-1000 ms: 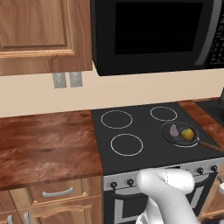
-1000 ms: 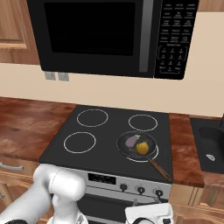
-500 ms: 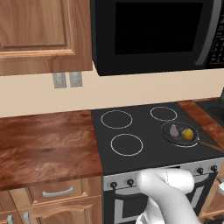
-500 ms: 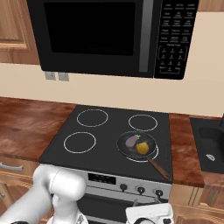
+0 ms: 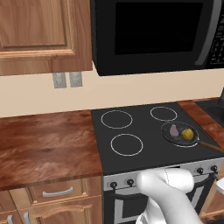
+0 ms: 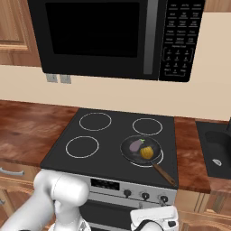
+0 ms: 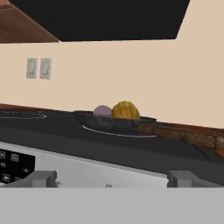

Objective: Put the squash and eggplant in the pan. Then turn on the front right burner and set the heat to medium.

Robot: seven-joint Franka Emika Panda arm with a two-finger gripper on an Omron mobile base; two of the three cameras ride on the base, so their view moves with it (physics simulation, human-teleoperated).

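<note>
gripper (image 7: 112, 178): jaws spread wide, holding nothing, low at the stove front
pan (image 6: 133, 152): beyond the gripper, over the front right burner (image 6: 155, 161)
squash (image 7: 125, 110): in the pan, straight ahead
eggplant (image 7: 102, 110): in the pan, just left of the squash

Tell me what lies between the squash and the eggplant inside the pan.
Nothing. In the right base view, the squash and the eggplant lie side by side in the pan, so close that no bare gap shows between them.

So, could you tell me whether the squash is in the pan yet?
In: the squash sits inside the pan, beside the eggplant.
</note>
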